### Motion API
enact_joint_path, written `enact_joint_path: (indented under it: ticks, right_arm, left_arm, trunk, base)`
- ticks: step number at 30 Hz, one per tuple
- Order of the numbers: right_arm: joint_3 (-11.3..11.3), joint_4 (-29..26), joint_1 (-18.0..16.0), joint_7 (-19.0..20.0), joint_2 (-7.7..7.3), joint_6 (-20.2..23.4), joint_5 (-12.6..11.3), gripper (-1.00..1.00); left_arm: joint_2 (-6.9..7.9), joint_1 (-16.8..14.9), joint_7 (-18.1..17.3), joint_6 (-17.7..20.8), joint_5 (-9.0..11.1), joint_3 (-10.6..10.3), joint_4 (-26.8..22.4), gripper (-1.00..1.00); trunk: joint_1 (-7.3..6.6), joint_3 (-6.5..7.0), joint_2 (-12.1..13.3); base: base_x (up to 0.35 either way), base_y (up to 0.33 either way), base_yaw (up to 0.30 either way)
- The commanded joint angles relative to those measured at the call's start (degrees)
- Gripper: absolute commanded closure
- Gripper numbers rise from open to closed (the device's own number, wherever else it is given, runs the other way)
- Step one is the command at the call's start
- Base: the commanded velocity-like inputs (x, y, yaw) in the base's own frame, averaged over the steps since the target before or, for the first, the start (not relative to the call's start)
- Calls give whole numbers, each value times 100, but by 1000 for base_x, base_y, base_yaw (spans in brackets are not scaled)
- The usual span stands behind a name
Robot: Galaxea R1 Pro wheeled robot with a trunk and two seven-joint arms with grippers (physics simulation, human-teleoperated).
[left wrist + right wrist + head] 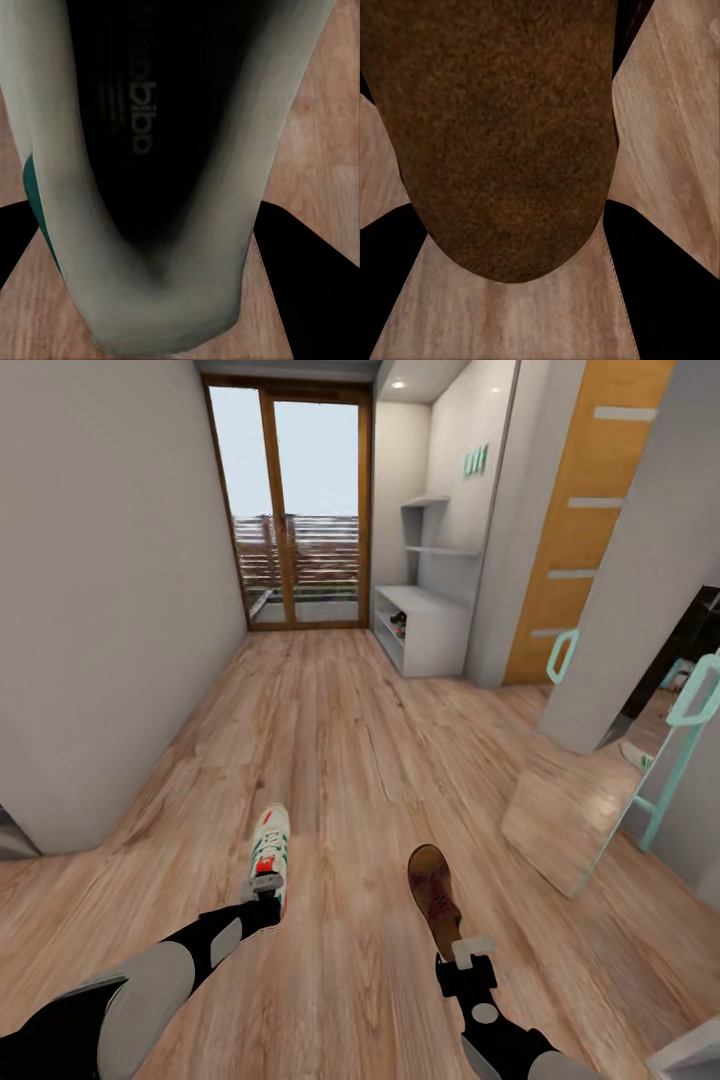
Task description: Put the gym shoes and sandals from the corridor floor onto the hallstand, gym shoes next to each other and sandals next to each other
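A white gym shoe [271,847] with teal stripes and a red tongue points away from me over the corridor floor [340,760]. My left gripper [263,895] is shut on its heel; the left wrist view looks into the shoe's dark opening [150,135], with black fingers [319,285] on both sides. A brown sandal [433,895] lies to the right, and my right gripper [466,952] is shut on its near end. Its brown sole [502,135] shows between black fingers [679,289]. I cannot tell whether either is lifted. The hallstand [432,632] stands far ahead on the right.
A small red and dark shape [398,625] sits in the hallstand's open compartment, too small to name. A teal-framed mirror [590,810] leans at the right by a grey pillar [640,580]. Glass balcony doors [300,520] close the corridor's far end. A grey wall [100,610] runs along the left.
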Motion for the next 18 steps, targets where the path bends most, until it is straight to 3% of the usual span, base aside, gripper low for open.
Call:
enact_joint_path:
  ticks: [1, 18]
  right_arm:
    - [48, 2, -3, -28, 2, -21, -48, 100]
    - [53, -1, -2, -18, 68, -21, -48, 100]
  left_arm:
    - [-3, 1, -18, 40, -31, 47, -34, 100]
    - [1, 1, -18, 40, -30, 56, -156, 100]
  trunk:
    - [2, -5, -2]
    - [2, -5, -2]
  base:
    - [350, 6, 0]
    - [350, 74, 0]
